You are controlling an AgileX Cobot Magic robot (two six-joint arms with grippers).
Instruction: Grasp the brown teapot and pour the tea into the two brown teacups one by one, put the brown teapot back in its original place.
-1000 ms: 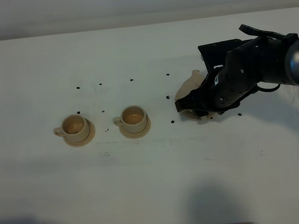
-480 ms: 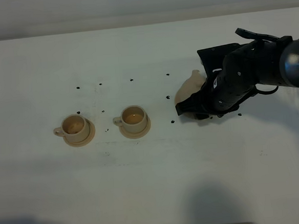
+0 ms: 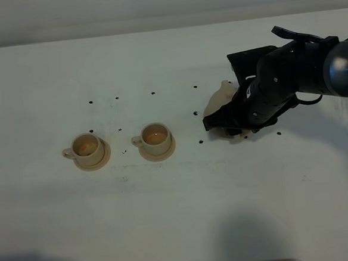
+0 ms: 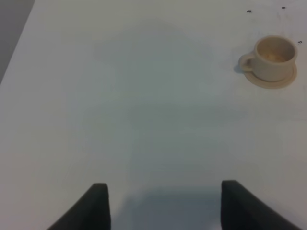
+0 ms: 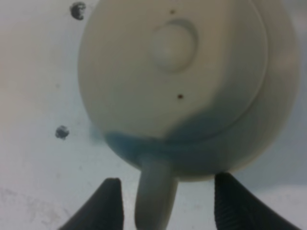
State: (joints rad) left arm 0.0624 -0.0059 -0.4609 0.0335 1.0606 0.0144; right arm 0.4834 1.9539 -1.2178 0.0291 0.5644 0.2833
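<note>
Brown teapot sits on the white table at about 2 o'clock from the table's middle in the high view, mostly hidden under the black right arm. In the right wrist view the pot is seen from above, upright, with its lid on and the round knob in the middle of the lid. Its loop handle sticks out between the two dark fingers of the right gripper. The jaws stand wide, one finger on each side of the handle with a gap on both sides, so nothing is gripped. A wider pale ring shows round the pot's body there; whether that is its saucer I cannot tell.

Towards 9 o'clock from the pot, well apart from it, stand the two teacups on their saucers: the nearer teacup and, beyond it in the same direction, the farther teacup, each handle pointing to 9 o'clock. Small dark specks dot the table around them.

Left gripper hangs over bare table with its fingers spread and nothing between them; a teacup on its saucer lies well ahead of it.
</note>
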